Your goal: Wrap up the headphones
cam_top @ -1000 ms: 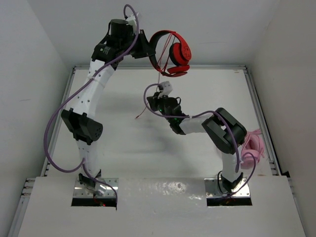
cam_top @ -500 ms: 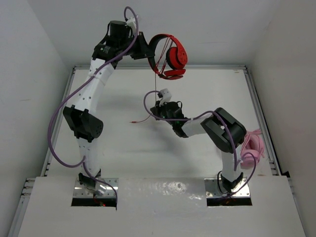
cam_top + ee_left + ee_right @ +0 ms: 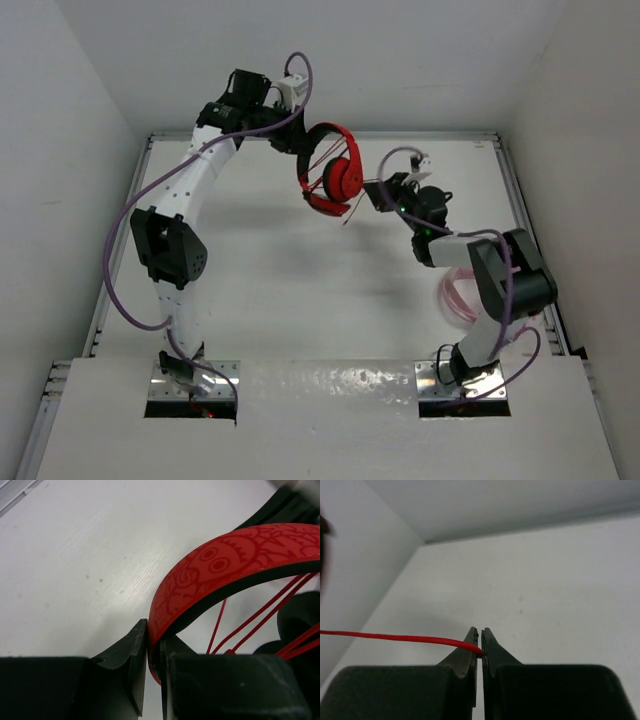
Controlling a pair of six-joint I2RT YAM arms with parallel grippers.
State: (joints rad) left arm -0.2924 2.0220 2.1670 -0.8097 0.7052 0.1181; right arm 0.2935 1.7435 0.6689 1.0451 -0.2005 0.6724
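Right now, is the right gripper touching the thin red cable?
Touching. The right wrist view shows the right gripper shut on the cable, pinched between its fingertips.

Left fingers (image 3: 131,675) clamped, arm (image 3: 195,190) raised; right fingers (image 3: 468,657) seemingly pinched.

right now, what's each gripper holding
left gripper: closed on the headphones, clamping the headband
right gripper: closed, pinching the cable
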